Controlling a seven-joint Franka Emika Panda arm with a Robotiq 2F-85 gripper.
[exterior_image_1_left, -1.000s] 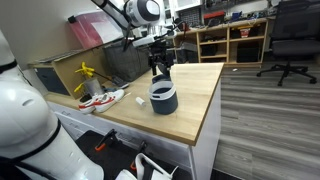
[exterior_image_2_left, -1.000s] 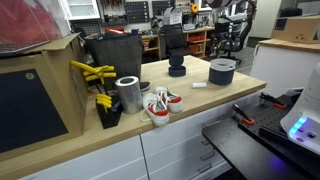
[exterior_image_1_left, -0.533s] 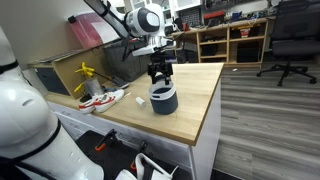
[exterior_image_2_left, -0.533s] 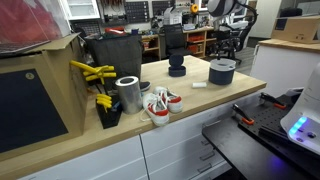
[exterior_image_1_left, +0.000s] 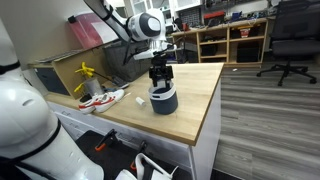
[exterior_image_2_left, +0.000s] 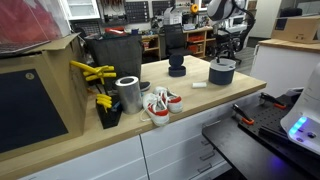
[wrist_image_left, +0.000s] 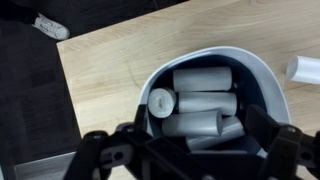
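A dark grey bowl with a white rim (wrist_image_left: 215, 55) stands on the wooden table in both exterior views (exterior_image_1_left: 164, 100) (exterior_image_2_left: 222, 72). Several white cylinders (wrist_image_left: 205, 102) lie stacked in it. My gripper (wrist_image_left: 197, 142) is open, with its black fingers spread over the bowl's near rim and the cylinders between them. It holds nothing. In an exterior view the gripper (exterior_image_1_left: 160, 80) hangs straight down just above the bowl.
A loose white cylinder (wrist_image_left: 305, 68) lies on the table beside the bowl. A pair of red and white shoes (exterior_image_2_left: 160, 105), a metal can (exterior_image_2_left: 128, 93), yellow tools (exterior_image_2_left: 95, 75) and a dark round stand (exterior_image_2_left: 177, 67) sit farther along the table. The table edge (exterior_image_1_left: 210, 115) is close to the bowl.
My gripper has come down towards the bowl and now sits just above it. The bowl and the other things have not moved.
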